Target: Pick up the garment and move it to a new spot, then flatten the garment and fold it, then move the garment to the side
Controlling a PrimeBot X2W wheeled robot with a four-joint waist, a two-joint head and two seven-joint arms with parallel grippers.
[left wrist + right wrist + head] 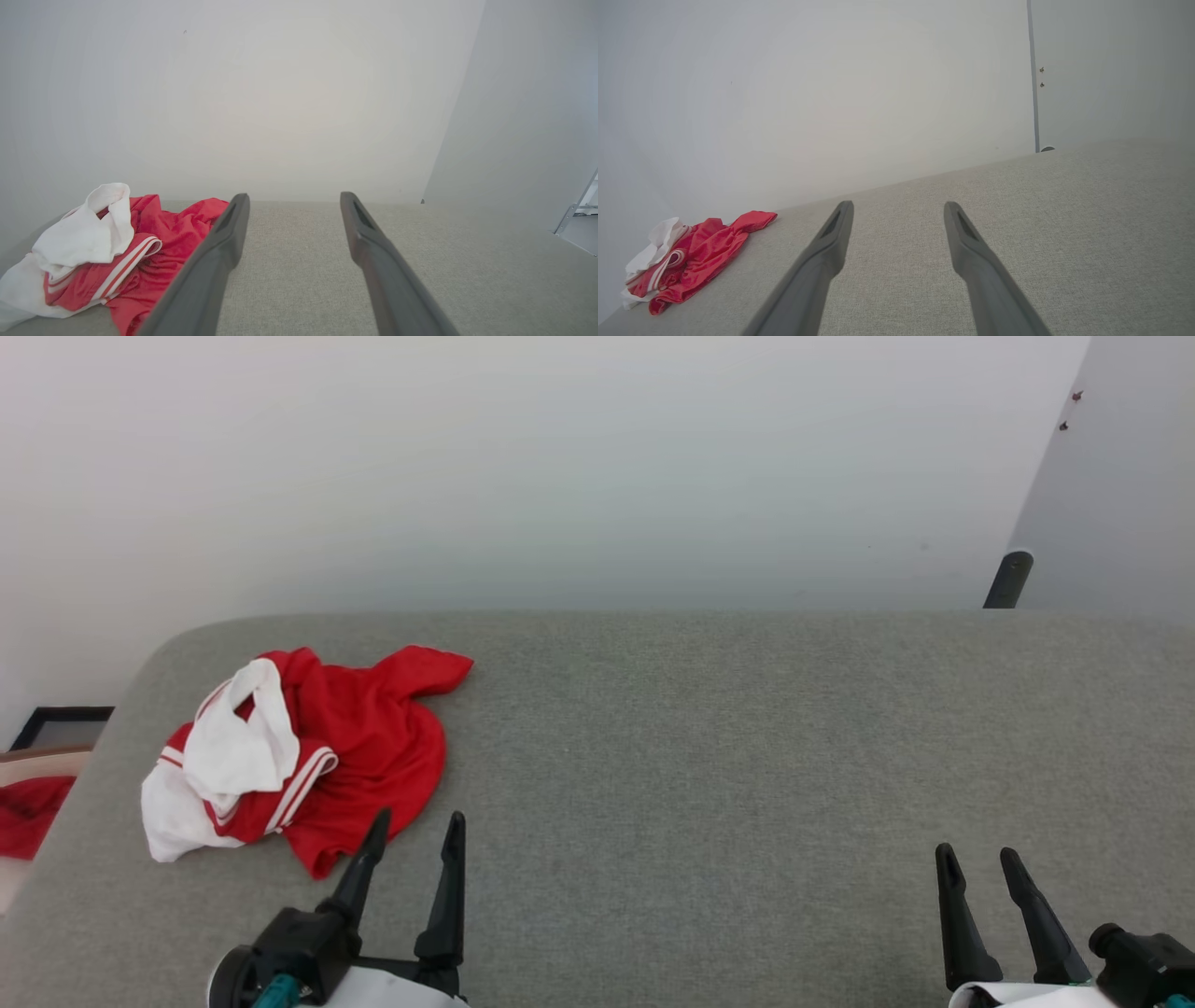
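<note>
We see garment (308, 747) crumpled at worktop (747, 756) left end; left pincer (420, 817), right pincer (977, 851) both wide apart, empty. We judge pickup, flattening, folding, side-move all pending.

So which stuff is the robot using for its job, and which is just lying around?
For the job: the garment, crumpled on the grey surface; the left gripper, open beside it; the right gripper, open, farther off.
Just lying about: the red cloth past the surface's left edge; the dark post behind it.

Head camera high over grey surface (747, 756); wrist cameras low; garment (364, 747) in all.
</note>
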